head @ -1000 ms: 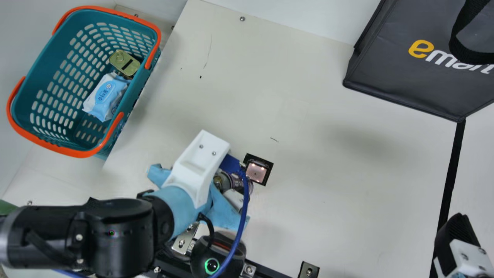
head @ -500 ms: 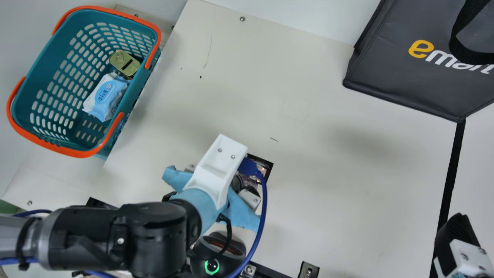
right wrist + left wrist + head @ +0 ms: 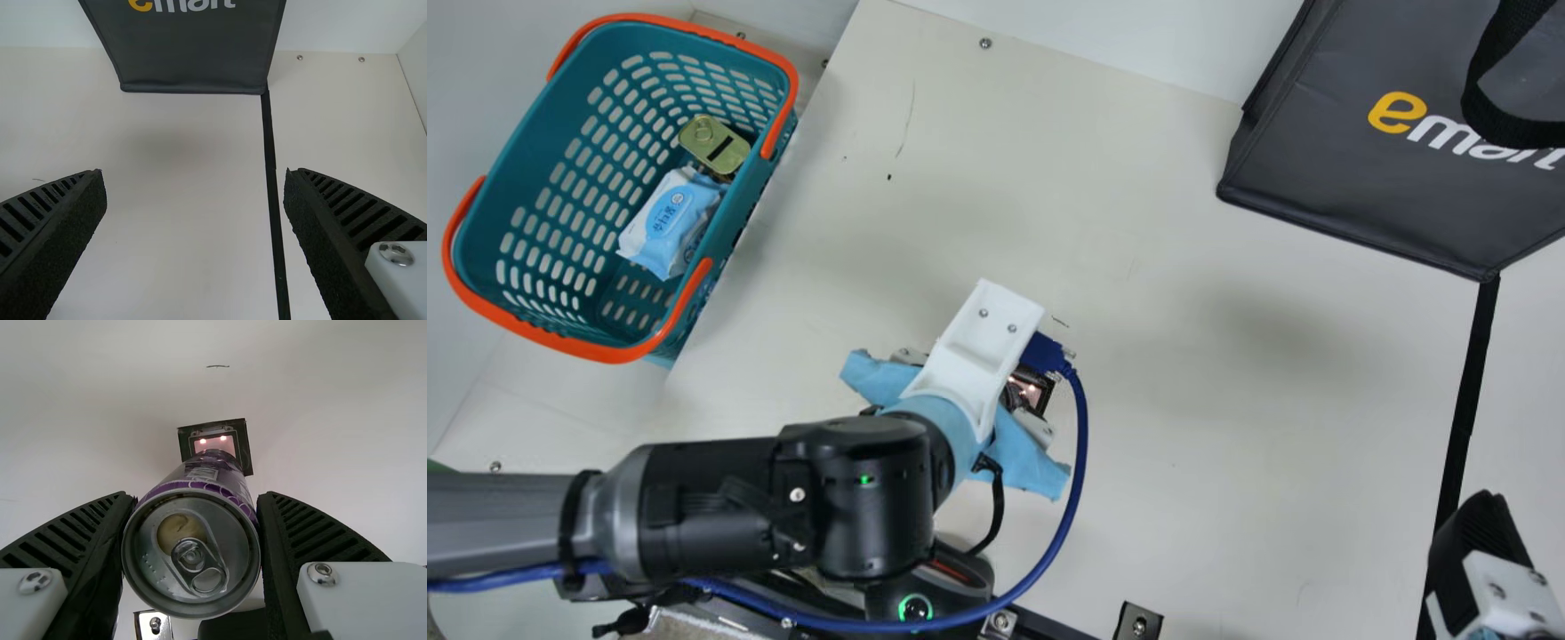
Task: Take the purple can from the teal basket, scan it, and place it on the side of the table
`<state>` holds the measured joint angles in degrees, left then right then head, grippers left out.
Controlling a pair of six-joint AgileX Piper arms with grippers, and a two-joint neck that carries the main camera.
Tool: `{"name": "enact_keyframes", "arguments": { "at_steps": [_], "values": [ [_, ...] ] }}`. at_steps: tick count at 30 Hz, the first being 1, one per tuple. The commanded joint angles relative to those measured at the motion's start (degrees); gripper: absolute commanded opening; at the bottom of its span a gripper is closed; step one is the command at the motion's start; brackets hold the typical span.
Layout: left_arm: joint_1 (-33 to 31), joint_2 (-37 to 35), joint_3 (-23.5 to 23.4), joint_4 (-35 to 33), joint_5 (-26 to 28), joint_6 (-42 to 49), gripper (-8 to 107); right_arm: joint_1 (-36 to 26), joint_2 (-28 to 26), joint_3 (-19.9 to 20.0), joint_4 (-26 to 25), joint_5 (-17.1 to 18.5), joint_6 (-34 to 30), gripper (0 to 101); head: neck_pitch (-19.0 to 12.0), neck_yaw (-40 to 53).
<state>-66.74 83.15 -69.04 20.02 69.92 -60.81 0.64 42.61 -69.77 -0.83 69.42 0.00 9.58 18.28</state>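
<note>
Upper left in the main view, a gold, round-cornered tin (image 3: 720, 142) with a pull ring lies just beside a soft blue-and-white packet (image 3: 669, 220). Upper right, a dark grey bag (image 3: 1334, 178) with a black strap (image 3: 1480, 93); a black strip (image 3: 1467, 382) runs downward from its lower corner.

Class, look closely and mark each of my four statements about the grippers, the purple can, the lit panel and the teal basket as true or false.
1. The left gripper holds the purple can between its fingers. True.
2. The teal basket holds nothing. False: a blue and white pack and a gold tin lie in the teal basket.
3. The right gripper is shut on a can. False: the right gripper is open, with nothing between its fingers.
4. In the left wrist view, the can partly covers the lit panel. True.
</note>
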Motion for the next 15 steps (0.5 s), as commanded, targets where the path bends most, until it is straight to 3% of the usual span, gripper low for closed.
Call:
{"name": "enact_keyframes", "arguments": {
  "at_steps": [1,12,15],
  "values": [
    [0.15,0.54,-0.30,-0.18,-0.02,0.24,-8,0.00,0.00,0.00,0.00,0.00,0.00,95,-1.66,0.14],
    [0.71,2.96,-1.47,-0.52,-0.02,0.90,-8,0.00,0.00,0.00,0.00,0.00,0.00,95,-1.66,0.14],
    [0.84,3.35,-1.69,-0.52,-0.02,0.99,2,0.00,0.00,0.00,0.00,0.00,0.00,95,-1.66,0.14]
  ]
}}
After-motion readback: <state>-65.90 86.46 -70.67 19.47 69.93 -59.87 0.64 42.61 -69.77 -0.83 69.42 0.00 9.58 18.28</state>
